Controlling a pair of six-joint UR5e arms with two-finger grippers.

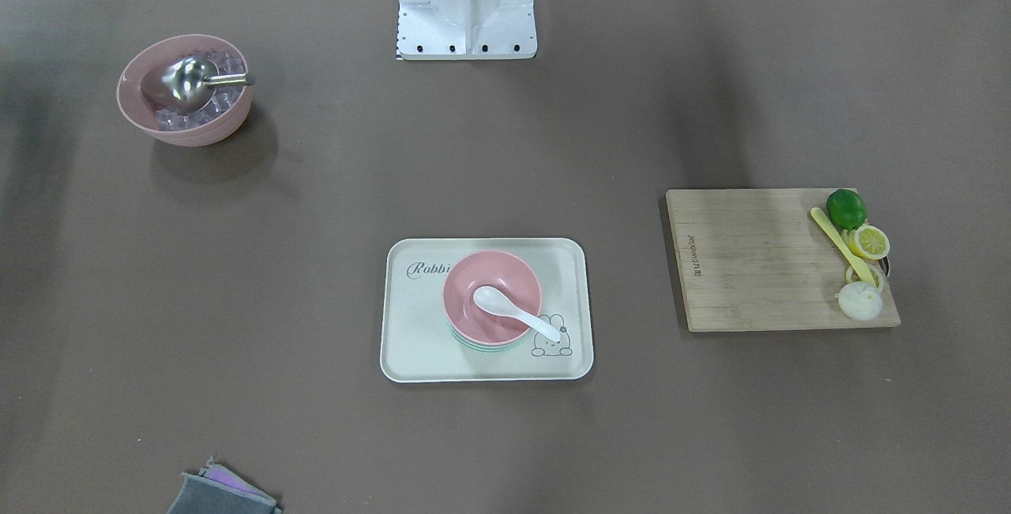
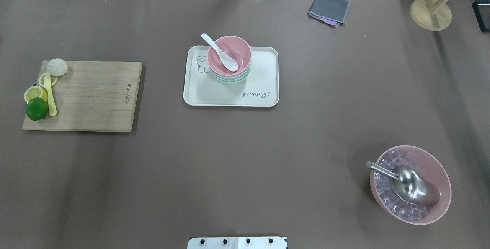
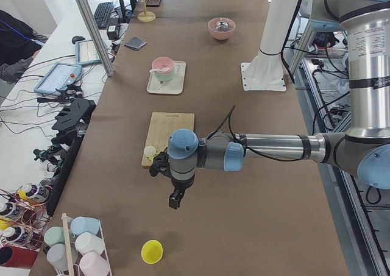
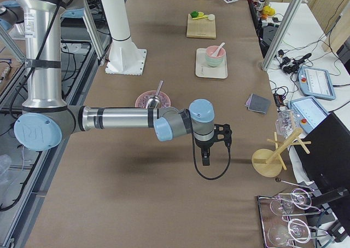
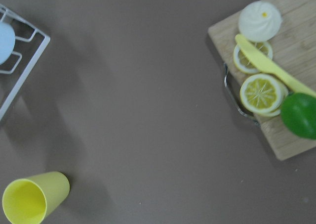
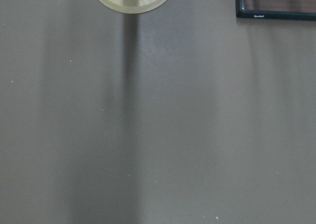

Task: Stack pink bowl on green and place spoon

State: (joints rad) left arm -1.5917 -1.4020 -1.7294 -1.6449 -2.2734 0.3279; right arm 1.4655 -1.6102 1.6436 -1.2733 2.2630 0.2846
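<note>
The left hand (image 3: pixel 175 198) hangs over the brown surface (image 1: pixel 237 277) at the robot's left end, just past the cutting board (image 1: pixel 750 261); only the side view shows it, so whether it is released or clenched cannot be told. Its wrist camera looks down on a yellow cup (image 5: pixel 34 200) standing upright and on the board's corner, which carries a lime (image 5: pixel 299 114), lemon slices (image 5: pixel 260 92), a yellow knife (image 5: pixel 271 66) and a white bun (image 5: pixel 259 20).

The right hand (image 4: pixel 205 160) hangs over the surface at the opposite end, near a wooden stand (image 4: pixel 269 159), and its state cannot be told either.

Well apart from both hands, mid-surface, a cream tray (image 1: pixel 411 324) holds the pink bowl (image 1: pixel 491 295) stacked on the green bowl (image 1: pixel 483 346), of which only the rim shows. The white spoon (image 1: pixel 515 313) lies in the pink bowl, its handle jutting over the rim.

A larger pink bowl (image 1: pixel 184 88) with ice cubes and a metal scoop (image 1: pixel 189 80) stands on the robot's right side.
</note>
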